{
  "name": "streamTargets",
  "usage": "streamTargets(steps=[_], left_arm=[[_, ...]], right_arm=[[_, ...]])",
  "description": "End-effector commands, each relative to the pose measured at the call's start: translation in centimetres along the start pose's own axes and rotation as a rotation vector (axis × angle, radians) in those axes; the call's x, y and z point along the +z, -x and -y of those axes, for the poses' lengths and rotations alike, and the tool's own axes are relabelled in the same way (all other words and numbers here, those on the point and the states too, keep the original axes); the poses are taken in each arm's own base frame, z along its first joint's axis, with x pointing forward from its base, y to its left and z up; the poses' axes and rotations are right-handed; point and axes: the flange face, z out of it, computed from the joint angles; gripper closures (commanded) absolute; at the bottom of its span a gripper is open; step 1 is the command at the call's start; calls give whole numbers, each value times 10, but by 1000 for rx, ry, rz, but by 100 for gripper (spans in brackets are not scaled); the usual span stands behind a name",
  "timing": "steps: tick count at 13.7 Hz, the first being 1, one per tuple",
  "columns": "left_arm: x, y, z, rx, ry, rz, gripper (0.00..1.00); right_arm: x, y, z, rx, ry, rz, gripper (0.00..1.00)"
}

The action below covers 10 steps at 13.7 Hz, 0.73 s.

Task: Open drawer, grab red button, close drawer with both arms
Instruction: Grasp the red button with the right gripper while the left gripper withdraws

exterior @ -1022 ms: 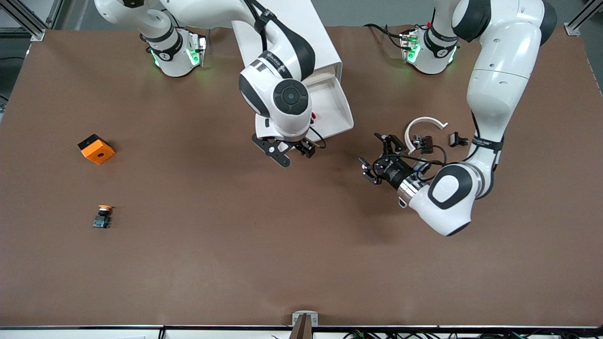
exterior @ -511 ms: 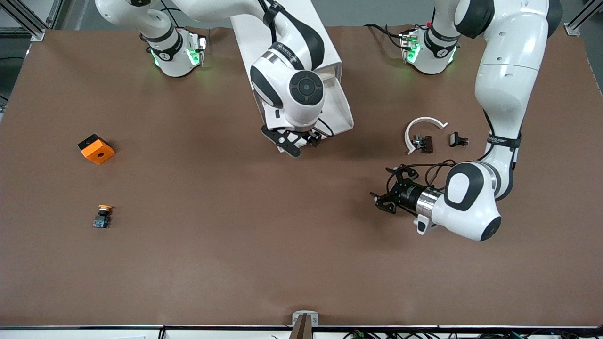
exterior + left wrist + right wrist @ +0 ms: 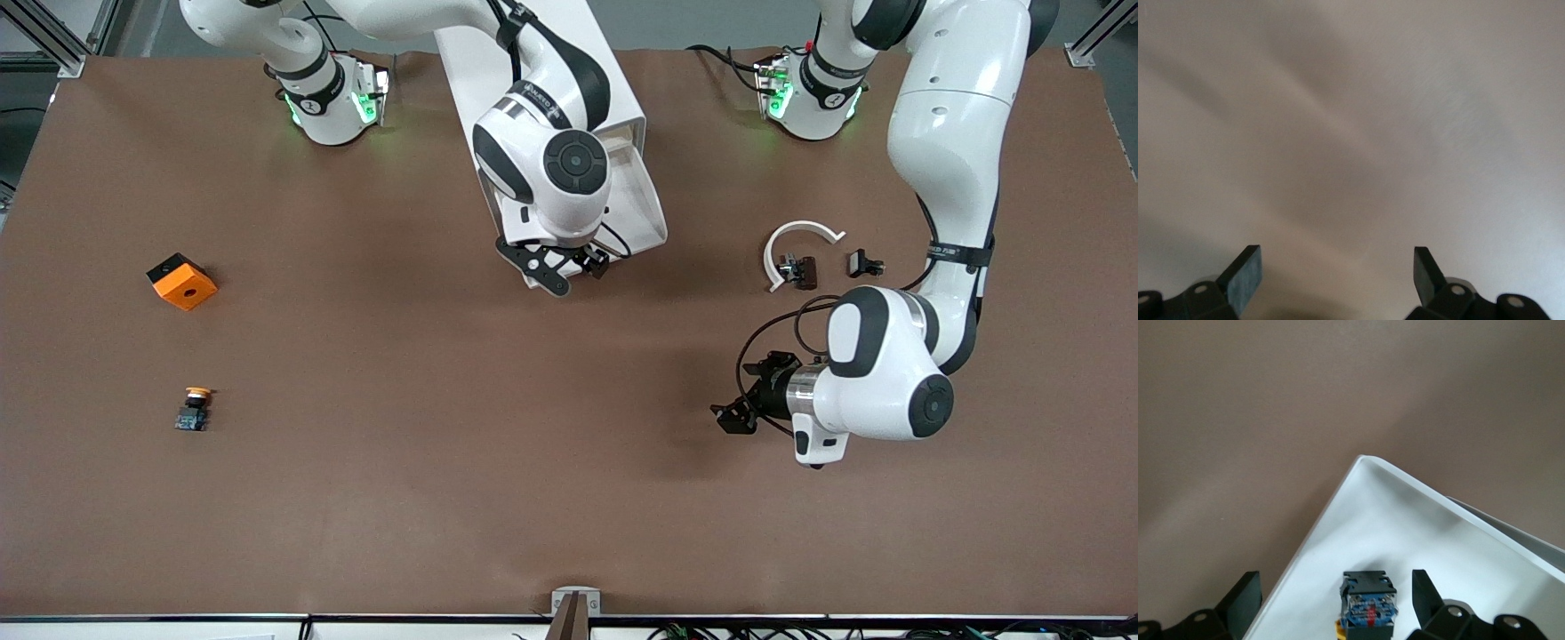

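Brown table (image 3: pixel 373 498) lies mostly bare in the lower frame. Upper centre, the white drawer (image 3: pixel 636 200) stands open; the red-capped button (image 3: pixel 1368 608) sits inside between the right pincer's (image 3: pixel 569 267) spread fingers. A careless descent could clip the rim (close by). The left pincer (image 3: pixel 742 404), spread, moves over bare table at lower right.

The button (image 3: pixel 1368 600) lies in the open drawer (image 3: pixel 642 191); the block (image 3: pixel 181 281) sits toward the right arm's side of the table.
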Motion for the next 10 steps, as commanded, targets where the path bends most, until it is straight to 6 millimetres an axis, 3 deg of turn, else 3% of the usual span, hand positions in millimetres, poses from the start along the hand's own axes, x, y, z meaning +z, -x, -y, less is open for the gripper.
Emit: streamTargets(steps=[1, 3, 6, 10], left_arm=[[-18, 9, -10, 83, 16, -163, 0], [-28, 15, -19, 127, 25, -255, 0], [-37, 46, -32, 193, -5, -350, 0], [-25, 82, -43, 242, -58, -415, 0]], right_arm=[[-2, 9, -19, 13, -15, 10, 0], [-2, 10, -20, 12, -12, 11, 0], [4, 18, -21, 2, 0, 12, 0], [10, 26, -22, -4, 7, 12, 0]])
